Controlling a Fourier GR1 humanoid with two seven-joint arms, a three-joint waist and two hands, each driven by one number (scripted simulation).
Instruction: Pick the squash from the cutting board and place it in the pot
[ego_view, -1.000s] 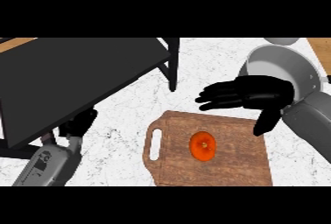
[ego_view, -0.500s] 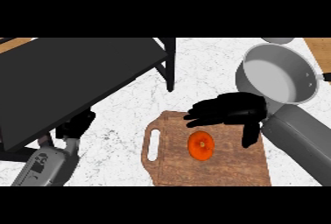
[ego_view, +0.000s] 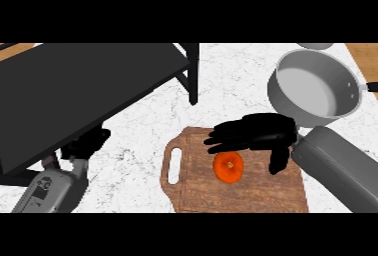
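Orange squash (ego_view: 228, 168) is lying near the middle of the wooden cutting board (ego_view: 244, 192), and I am seeing it as a short oval whose long axis is running up and down the view, with a small pale stem spot facing up at me. My right hand (ego_view: 255, 132) is hovering over the board's far edge, just above the squash in the view, fingers spread and pointing left, thumb (ego_view: 278, 159) hanging down beside the squash on its right. That hand is holding nothing; I cannot tell whether any fingertip is touching the squash. The grey forearm (ego_view: 341, 167) is coming in from the lower right and covering the board's right corner.

I am noting the grey pot (ego_view: 316, 93) sitting at the upper right, on the white marbled counter (ego_view: 140, 150), close beyond the hand. A black table-like surface (ego_view: 81, 85) with a dark leg (ego_view: 192, 75) is filling the upper left, well apart from the board. My left hand (ego_view: 87, 144) is resting at the lower left edge of that black surface, fingers relaxed, away from the board's handle slot (ego_view: 174, 166).

I am reading no labels or writing anywhere
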